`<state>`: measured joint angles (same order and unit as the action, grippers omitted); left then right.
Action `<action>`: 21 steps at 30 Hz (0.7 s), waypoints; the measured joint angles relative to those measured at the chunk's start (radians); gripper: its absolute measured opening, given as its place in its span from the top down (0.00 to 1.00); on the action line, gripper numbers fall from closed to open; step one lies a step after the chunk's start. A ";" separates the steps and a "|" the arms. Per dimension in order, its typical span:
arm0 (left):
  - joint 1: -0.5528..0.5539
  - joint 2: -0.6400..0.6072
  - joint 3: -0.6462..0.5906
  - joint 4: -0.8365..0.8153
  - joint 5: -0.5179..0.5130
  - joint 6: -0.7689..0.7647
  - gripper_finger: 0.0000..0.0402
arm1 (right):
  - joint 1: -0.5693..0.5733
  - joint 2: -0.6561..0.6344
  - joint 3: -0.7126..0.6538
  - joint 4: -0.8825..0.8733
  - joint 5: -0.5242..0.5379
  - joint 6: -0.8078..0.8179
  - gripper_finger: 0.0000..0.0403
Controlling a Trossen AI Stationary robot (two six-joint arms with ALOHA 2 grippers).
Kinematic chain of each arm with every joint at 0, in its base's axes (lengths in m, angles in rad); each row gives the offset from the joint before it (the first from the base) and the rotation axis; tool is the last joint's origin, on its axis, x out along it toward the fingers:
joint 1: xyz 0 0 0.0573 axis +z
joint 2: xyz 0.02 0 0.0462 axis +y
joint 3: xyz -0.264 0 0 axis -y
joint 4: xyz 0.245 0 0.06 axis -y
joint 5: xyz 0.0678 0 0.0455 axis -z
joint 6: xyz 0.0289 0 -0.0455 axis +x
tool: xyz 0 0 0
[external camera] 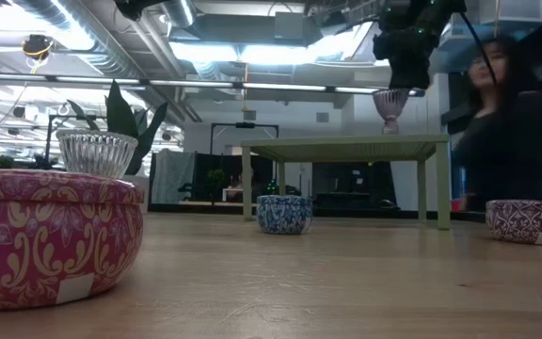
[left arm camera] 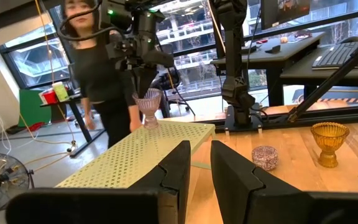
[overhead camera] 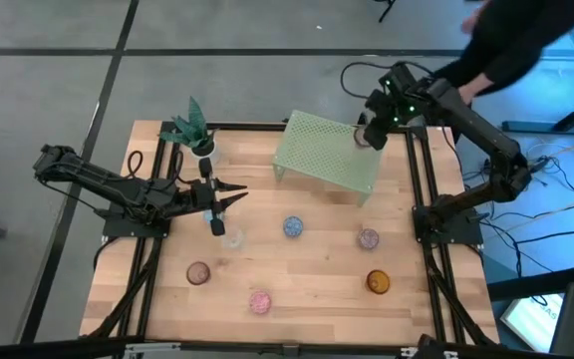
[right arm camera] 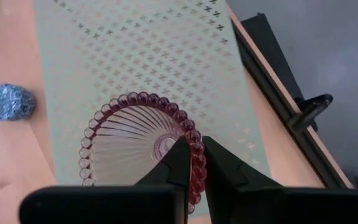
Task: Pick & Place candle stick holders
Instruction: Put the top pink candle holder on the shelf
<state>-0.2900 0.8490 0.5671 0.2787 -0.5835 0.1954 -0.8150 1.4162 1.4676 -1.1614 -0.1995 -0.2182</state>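
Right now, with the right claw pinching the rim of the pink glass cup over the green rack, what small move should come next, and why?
Probably ease the right claw straight down. Its fingers are shut on the rim of the pink cup, and the low view shows the cup's foot just above the rack top, so releasing now may tip it. Open only once it stands.
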 joint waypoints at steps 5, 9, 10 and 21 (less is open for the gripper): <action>0.000 0.000 0.000 0.000 0.000 -0.001 0.85 | -0.071 0.000 -0.023 -0.008 -0.058 -0.012 0.93; 0.000 0.000 0.000 0.000 0.000 -0.002 0.85 | -0.120 -0.001 -0.036 -0.009 -0.083 -0.029 0.93; 0.000 0.000 0.000 0.000 0.000 -0.001 0.85 | -0.130 -0.001 -0.038 -0.009 -0.083 -0.029 0.93; 0.000 0.000 0.000 0.000 0.000 -0.001 0.85 | -0.192 0.013 -0.037 -0.008 -0.173 -0.048 0.93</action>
<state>-0.2899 0.8490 0.5672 0.2787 -0.5833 0.1944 -1.0065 1.4291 1.4303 -1.1692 -0.3723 -0.2667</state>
